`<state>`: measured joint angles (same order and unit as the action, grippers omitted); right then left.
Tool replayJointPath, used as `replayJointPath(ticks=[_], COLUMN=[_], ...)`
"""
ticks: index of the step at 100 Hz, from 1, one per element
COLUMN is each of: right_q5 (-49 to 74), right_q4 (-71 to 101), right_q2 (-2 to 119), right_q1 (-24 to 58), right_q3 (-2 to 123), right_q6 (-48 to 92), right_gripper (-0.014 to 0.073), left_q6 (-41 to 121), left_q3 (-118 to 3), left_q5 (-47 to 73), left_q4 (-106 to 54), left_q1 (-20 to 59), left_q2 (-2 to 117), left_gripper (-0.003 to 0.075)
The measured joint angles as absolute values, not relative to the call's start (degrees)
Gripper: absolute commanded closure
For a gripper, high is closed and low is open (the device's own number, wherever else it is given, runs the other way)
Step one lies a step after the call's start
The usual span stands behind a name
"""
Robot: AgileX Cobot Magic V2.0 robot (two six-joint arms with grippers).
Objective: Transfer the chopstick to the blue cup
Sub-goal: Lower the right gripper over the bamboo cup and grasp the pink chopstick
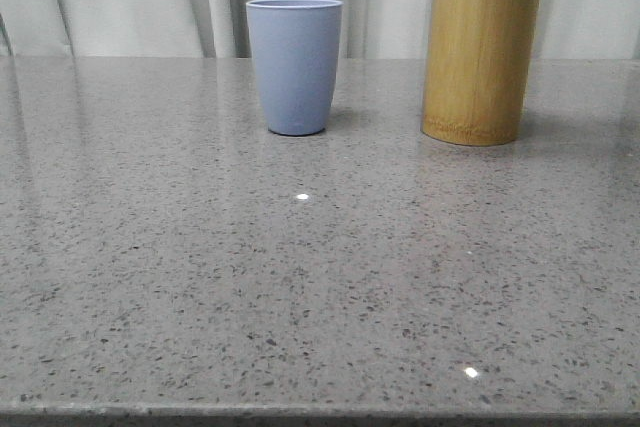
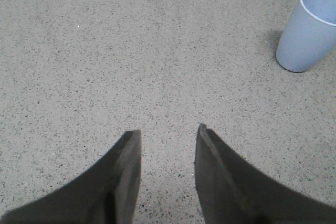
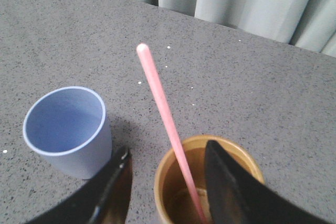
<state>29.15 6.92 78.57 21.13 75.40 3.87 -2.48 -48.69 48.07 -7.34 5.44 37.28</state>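
The grey speckled table (image 1: 320, 277) carried two containers side by side, apart from each other: a bamboo holder (image 1: 481, 55) on the right, and the blue cup (image 1: 294, 66) to its left, upright and with nothing visible inside. One pink chopstick (image 3: 167, 119) leaned inside the holder, its top end above the rim.

The right gripper (image 3: 167, 182) hovered over the holder, fingers spread with the chopstick between them; contact could not be judged. Nothing was clamped.

The left gripper (image 2: 168, 174) hung over bare table with fingers apart, holding nothing, well away from the cup.
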Motion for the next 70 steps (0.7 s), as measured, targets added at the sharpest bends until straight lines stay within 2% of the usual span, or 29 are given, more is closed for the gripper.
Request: replayJointPath(ticks=[70], right_q5=[25.52], right_q4=[6.92], right_q2=[87.25], right_q1=[22.01], right_q3=[78.48], right_q6=[12.18], right_gripper=[0.0249], left_q6=[-2.57], left_q3=[-48.69], left_q5=[48.07], left_q4=[-6.07], left_q1=[5.44], left_q2=[37.28], left_gripper=[0.0479])
